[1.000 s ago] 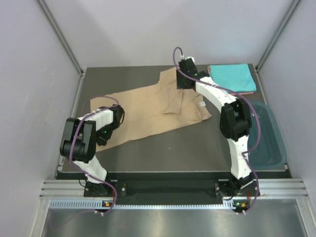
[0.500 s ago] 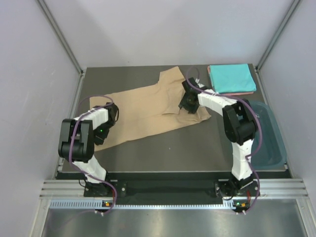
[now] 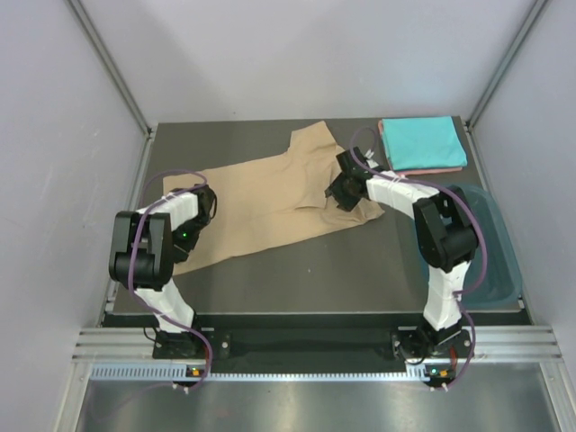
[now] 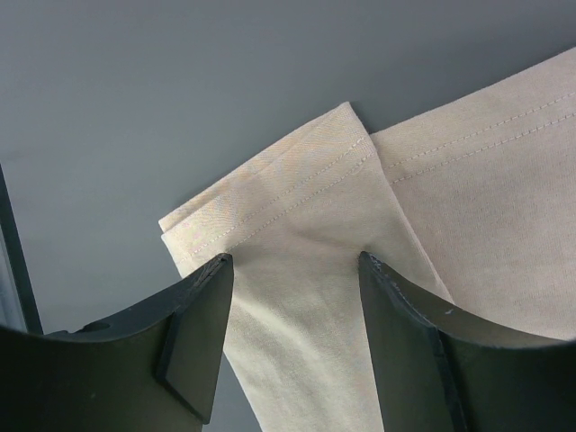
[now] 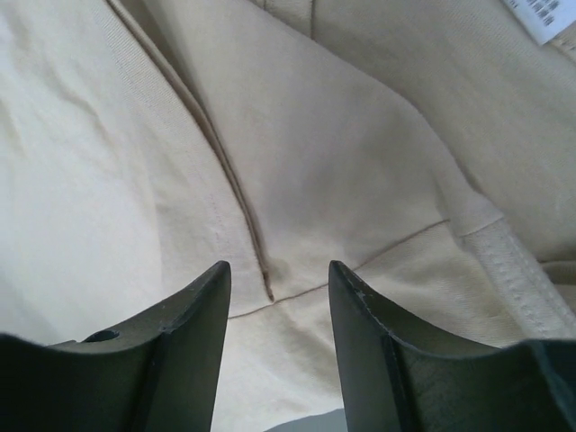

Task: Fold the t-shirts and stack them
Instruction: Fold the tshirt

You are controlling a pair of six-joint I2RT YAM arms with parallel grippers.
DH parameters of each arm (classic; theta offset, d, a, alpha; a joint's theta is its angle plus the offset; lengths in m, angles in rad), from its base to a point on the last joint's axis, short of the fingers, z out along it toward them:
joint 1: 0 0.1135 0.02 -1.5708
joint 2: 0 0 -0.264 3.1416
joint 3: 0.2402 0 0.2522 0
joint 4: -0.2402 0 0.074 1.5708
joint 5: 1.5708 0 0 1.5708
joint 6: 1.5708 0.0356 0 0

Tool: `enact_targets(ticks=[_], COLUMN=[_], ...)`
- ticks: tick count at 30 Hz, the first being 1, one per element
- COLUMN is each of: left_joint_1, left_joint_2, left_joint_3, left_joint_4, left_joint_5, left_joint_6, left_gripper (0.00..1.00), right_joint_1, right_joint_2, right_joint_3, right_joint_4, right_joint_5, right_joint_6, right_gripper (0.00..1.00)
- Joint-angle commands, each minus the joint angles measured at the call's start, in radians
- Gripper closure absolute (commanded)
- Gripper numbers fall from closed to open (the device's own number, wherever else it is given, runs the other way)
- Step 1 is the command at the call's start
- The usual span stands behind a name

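Observation:
A tan t-shirt [image 3: 261, 198] lies spread across the middle of the table, partly folded at its right side. My left gripper [image 3: 178, 254] is at the shirt's left end. In the left wrist view it [image 4: 294, 265] stands open, its fingers astride a hemmed corner of the tan cloth [image 4: 297, 207]. My right gripper [image 3: 336, 193] is low over the shirt's right part. In the right wrist view it [image 5: 279, 270] is open over a seam in the tan cloth [image 5: 342, 135]. A folded turquoise t-shirt [image 3: 421, 142] rests on a salmon-pink one [image 3: 441, 169] at the back right.
A dark teal plastic tub [image 3: 493, 245] stands at the table's right edge beside the right arm. Grey walls and metal posts close in the back and sides. A white label [image 5: 540, 18] shows on the tan cloth.
My right gripper has drawn back from the shirt's far collar area to its right middle and narrowed slightly. My left gripper has shifted a little farther along the shirt's left edge.

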Motion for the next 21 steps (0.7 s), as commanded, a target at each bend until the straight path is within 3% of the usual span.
enact_targets(ticks=[1,21], left_joint_1=[0.024,0.022], left_joint_2=[0.039,0.033], left_joint_3=[-0.021,-0.023], left_joint_4=[0.014,0.012], left_joint_5=[0.013,0.014], left_joint_6=[0.000,0.000], left_gripper=[0.37,0.37], right_joint_1=[0.019,0.058], right_joint_2=[-0.043,0.026], right_joint_3=[0.002,0.034], right_joint_4=[0.049,0.043], right_joint_5=[-0.029,-0.036], right_joint_6=[0.052,0.141], right_gripper=[0.52,0.56])
